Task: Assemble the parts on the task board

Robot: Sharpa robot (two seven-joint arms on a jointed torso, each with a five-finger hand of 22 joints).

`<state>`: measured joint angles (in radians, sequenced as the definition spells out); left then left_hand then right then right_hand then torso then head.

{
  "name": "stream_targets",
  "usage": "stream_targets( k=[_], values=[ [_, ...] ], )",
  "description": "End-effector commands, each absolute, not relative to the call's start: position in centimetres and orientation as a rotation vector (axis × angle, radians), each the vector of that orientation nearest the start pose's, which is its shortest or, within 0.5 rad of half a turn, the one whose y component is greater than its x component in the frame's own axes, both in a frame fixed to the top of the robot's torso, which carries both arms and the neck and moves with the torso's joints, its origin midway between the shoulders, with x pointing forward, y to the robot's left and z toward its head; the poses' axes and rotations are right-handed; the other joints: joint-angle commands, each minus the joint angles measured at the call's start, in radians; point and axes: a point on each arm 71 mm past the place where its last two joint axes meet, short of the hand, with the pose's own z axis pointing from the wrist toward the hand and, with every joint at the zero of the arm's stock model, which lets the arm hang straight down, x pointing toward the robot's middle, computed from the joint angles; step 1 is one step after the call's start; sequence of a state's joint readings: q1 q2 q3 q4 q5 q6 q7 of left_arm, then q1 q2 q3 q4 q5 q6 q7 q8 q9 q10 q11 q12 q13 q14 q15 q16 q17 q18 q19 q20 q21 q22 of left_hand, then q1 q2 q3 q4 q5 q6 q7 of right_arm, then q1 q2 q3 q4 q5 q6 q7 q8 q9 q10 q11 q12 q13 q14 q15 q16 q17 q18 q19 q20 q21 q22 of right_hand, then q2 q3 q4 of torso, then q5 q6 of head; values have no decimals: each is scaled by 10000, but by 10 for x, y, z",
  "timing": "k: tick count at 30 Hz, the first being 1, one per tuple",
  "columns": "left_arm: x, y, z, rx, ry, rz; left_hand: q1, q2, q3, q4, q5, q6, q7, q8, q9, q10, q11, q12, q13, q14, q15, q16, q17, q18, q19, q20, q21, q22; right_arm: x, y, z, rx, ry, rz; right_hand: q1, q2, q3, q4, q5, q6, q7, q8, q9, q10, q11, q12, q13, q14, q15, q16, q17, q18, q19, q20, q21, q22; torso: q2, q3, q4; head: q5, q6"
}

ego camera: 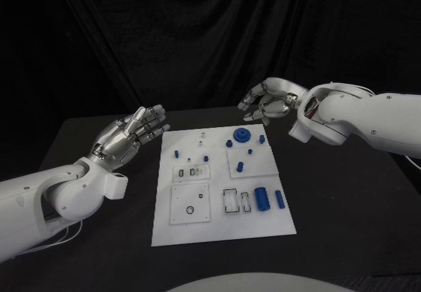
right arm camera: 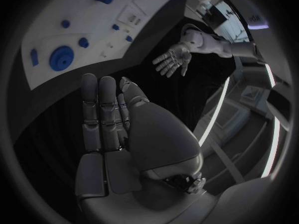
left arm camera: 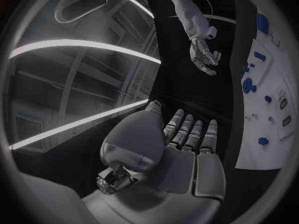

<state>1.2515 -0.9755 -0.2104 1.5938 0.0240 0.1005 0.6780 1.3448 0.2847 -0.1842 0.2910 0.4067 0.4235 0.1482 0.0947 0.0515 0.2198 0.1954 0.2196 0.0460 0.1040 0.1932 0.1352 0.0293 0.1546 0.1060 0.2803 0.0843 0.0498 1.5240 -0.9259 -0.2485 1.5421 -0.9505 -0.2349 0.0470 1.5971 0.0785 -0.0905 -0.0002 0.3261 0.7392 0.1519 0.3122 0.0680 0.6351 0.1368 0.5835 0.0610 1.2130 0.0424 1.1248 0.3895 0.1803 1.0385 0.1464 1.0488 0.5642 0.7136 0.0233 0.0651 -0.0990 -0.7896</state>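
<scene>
The white task board lies in the middle of the black table. On its far part sit a blue gear and several small blue pegs. Two blue cylinders lie near its right edge beside empty slots. My left hand hovers just left of the board's far corner, fingers straight and apart, holding nothing. My right hand hangs beyond the far edge, above the gear, fingers loosely bent and empty. The right wrist view shows the gear ahead of its fingers, and the left hand spread open.
Black table surrounds the board on all sides, with a black curtain behind. In the left wrist view the board runs along one side and the right hand hangs above the table.
</scene>
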Motion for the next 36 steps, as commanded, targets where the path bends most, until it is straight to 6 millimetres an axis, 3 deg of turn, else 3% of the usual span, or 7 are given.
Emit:
stream_targets(
  k=[1, 5, 6, 9, 16, 26, 36],
  values=[
    [448, 247, -171, -8837, 11214, -20849, 104, 18, 6, -35, 46, -1, 2, 1, -8, -62, 42, 44, -12, 6, 58, 41, 18, 24, -45, 44, -12, -12, 503, -237, -109, -2153, 16916, 5056, -121, -155, 169, 156, -358, 179, -130, -227, 23, 321, -53, -260, 9, 486, -57, 663, 1107, -59, 500, -33, 486, 739, 265, -28, 35, -12, 119],
    [448, 249, -171, -8846, 11181, -20836, 106, 39, 20, -27, 49, 4, 11, 1, -8, -59, 66, 61, -9, 20, 79, 62, 22, 15, -44, 55, -8, -11, 501, -235, -111, -3383, 16792, 4002, -206, -347, 369, 302, -619, 251, -314, -503, 31, 410, -97, -648, 12, 752, -241, 1016, 1815, -165, 917, -194, 884, 1449, 266, -32, 35, 22, 120],
    [448, 249, -171, -8859, 11168, -20844, 106, 39, 20, -27, 49, 4, 11, 1, -8, -59, 66, 61, -9, 20, 79, 62, 22, 15, -44, 55, -8, -11, 501, -234, -112, -3673, 16721, 3768, -206, -359, 381, 307, -625, 253, -322, -518, 31, 411, -99, -668, 12, 756, -246, 1022, 1830, -172, 936, -200, 903, 1487, 487, -155, 143, -110, 327],
    [448, 249, -171, -8924, 11121, -20875, 99, 56, 31, -16, 44, 1, 18, -1, -8, -63, 77, 66, -9, 18, 91, 63, 22, 8, -51, 61, -11, -13, 499, -233, -114, -4257, 16482, 3348, -236, -438, 444, 350, -702, 257, -372, -613, 35, 427, -112, -786, 16, 816, -277, 1095, 2002, -205, 1034, -234, 995, 1673, 649, -261, 246, -225, 481],
    [447, 253, -171, -9013, 10997, -20850, 80, 79, 57, 1, 33, 29, 29, 5, -4, -54, 108, 92, -4, 24, 111, 77, 24, -6, -69, 68, -21, -20, 497, -227, -120, -5164, 15901, 2975, -284, -568, 581, 434, -792, 304, -499, -760, 53, 553, -174, -948, 28, 992, -361, 1266, 2423, -287, 1306, -312, 1247, 2169, 813, -383, 321, -173, 646],
    [444, 262, -169, -9067, 10808, -20630, 61, 81, 84, 3, 25, 80, 42, 19, 3, -28, 142, 133, 3, 25, 117, 88, 25, -19, -110, 63, -49, -37, 492, -219, -122, -5528, 15658, 3177, -391, -703, 716, 577, -941, 372, -527, -897, 75, 756, -205, -1080, 33, 1214, -390, 1478, 2946, -376, 1586, -350, 1512, 2675, 963, -454, 433, -245, 736],
    [441, 264, -167, -9099, 10638, -20635, 49, 74, 115, -6, 34, 158, 50, 42, 14, 11, 170, 189, 12, 22, 113, 100, 27, -31, -129, 46, -58, -42, 484, -215, -124, -5623, 15565, 3498, -386, -753, 768, 597, -956, 362, -526, -953, 75, 820, -208, -1118, 34, 1259, -390, 1526, 3063, -394, 1640, -355, 1568, 2784, 1008, -458, 449, -149, 684]
  ],
)
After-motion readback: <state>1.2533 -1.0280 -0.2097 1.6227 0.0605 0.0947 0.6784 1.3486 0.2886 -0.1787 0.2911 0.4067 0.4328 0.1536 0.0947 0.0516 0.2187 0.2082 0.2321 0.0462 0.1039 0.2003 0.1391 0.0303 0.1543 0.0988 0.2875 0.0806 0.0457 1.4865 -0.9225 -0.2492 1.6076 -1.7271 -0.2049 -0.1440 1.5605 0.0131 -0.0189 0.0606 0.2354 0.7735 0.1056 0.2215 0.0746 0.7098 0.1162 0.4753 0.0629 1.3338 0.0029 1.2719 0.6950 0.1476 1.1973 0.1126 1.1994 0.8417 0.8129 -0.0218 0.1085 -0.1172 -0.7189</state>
